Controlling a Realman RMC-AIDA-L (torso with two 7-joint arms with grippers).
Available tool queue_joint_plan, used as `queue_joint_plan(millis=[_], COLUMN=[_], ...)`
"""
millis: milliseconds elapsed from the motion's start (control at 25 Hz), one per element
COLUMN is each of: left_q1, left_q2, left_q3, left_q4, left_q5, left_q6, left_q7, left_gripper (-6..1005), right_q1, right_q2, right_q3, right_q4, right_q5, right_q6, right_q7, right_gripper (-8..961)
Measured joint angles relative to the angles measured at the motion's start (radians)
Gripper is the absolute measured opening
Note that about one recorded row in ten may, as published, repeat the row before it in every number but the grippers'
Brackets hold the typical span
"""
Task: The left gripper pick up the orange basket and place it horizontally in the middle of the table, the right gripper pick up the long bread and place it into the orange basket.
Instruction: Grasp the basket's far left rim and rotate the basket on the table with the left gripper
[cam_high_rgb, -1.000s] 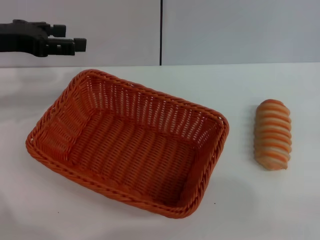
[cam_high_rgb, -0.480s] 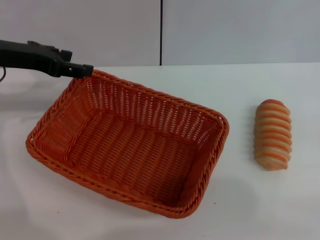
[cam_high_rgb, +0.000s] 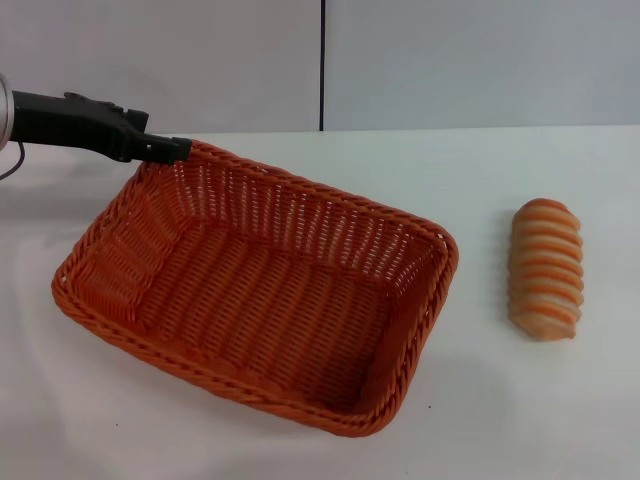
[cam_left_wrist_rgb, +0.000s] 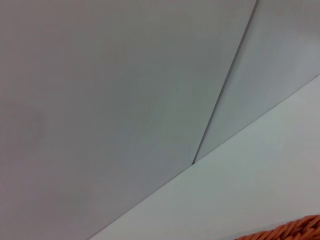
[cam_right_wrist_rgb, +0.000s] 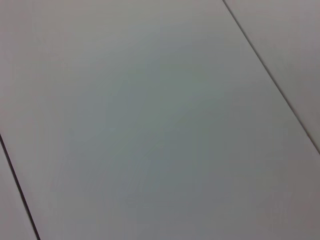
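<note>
The orange basket (cam_high_rgb: 270, 300) lies skewed on the white table (cam_high_rgb: 500, 400), left of centre, with nothing in it. My left gripper (cam_high_rgb: 170, 150) reaches in from the left, and its black tip is at the braided rim of the basket's far left corner. Touch between them is not clear. In the left wrist view a sliver of the basket rim (cam_left_wrist_rgb: 290, 232) shows at the picture's edge. The long bread (cam_high_rgb: 545, 268), striped orange-tan and cream, lies on the table to the right of the basket, well apart from it. The right gripper is out of view.
A grey wall (cam_high_rgb: 450, 60) with a dark vertical seam stands behind the table's far edge. The right wrist view shows only grey panels (cam_right_wrist_rgb: 150, 125). White tabletop runs between the basket and the bread and along the front.
The left gripper has come down and moved right, from above the table's far left to the basket's far left corner, and has turned to a slimmer profile. Basket and bread have not moved.
</note>
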Motion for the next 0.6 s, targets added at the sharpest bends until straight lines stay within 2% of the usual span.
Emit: queue_joint_plan(millis=[320, 600], left_q1=[-0.007, -0.030], left_q2=[0.000, -0.022], left_q3=[0.026, 0.027], left_q4=[-0.028, -0.062], left_q5=[0.022, 0.103], left_q6=[-0.034, -0.083], left_q7=[0.002, -0.001], left_gripper=[709, 699], right_q1=[0.005, 0.009], right_q2=[0.000, 0.000], right_q3=[0.000, -0.004], right_q4=[0.000, 0.000], right_q5=[0.000, -0.001], right_q6=[0.006, 0.025], right_q7=[0.001, 0.001], right_gripper=[799, 799])
